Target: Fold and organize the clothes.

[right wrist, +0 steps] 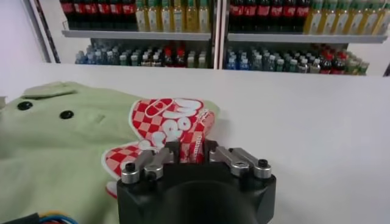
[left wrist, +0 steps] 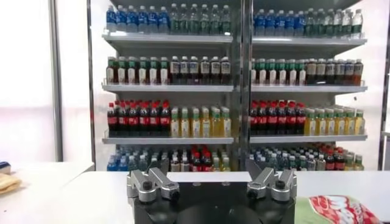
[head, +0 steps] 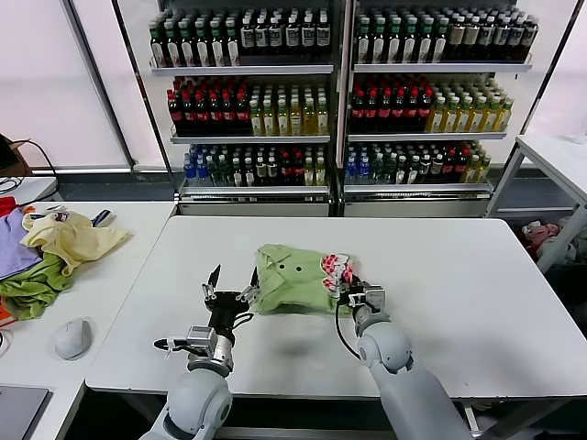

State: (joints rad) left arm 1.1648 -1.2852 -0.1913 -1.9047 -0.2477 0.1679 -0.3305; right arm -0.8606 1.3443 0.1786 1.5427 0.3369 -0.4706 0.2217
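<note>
The light sage-green shirt [head: 289,275] lies bunched in the middle of the white table [head: 459,275], collar and dark buttons facing up. Its red-and-white printed patch [head: 336,266] is at its right edge. My right gripper [head: 351,291] is at the shirt's near right corner and is closing on the patch fabric [right wrist: 167,122], a fold of which is between the fingers [right wrist: 192,149]. My left gripper [head: 234,278] stands open just left of the shirt, fingers pointing up and away, with nothing between them [left wrist: 211,176]. The shirt's edge [left wrist: 329,210] shows beside it.
A side table [head: 119,275] on the left holds a pale yellow garment [head: 73,238], a darker olive-green cloth [head: 37,289] and a grey mouse-shaped object [head: 71,339]. Bottle shelves [head: 339,137] stand behind the table. Another white table [head: 559,156] is at the far right.
</note>
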